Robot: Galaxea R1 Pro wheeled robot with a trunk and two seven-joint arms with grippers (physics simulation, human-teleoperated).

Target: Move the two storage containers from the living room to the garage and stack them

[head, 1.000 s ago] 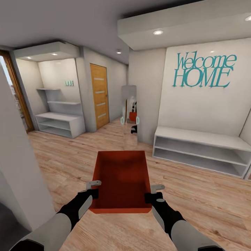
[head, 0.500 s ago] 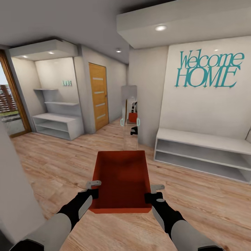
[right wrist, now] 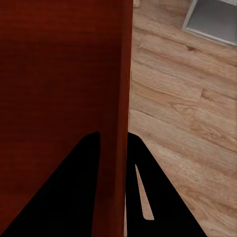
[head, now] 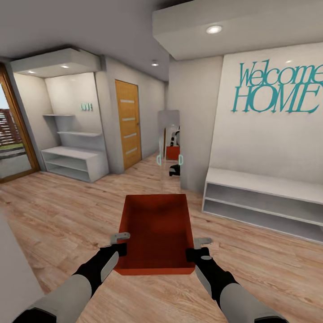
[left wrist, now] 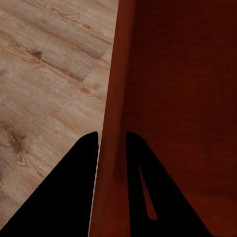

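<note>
I am carrying one storage container point(head: 156, 233) through a hallway with a light wood plank floor point(head: 67, 215), and the job now is simply to get it to the garage without losing it. On my left, the left gripper point(head: 120, 242) has its jaws clamped over the container's left wall, one finger outside and one inside, as the left wrist view confirms point(left wrist: 112, 143). The container hangs level in front of me above the planks, between both arms, open top up and empty. On my right, the right gripper point(head: 197, 248) pinches the right wall in the same way point(right wrist: 113, 143). To do this well I judge I should keep both arms at equal height and spacing, drive smoothly, and avoid any sharp turn that could twist the thin walls out of the jaws. The wooden door point(head: 128, 123) and the narrow mirror point(head: 169, 143) ahead mark the passage onward.

Compared with a second ago, the whole view has swung: the glass door at far left has opened up, the "Welcome HOME" lettering point(head: 278, 89) and white bench shelf point(head: 264, 202) have slid rightward. The container and both grips sit unchanged.
</note>
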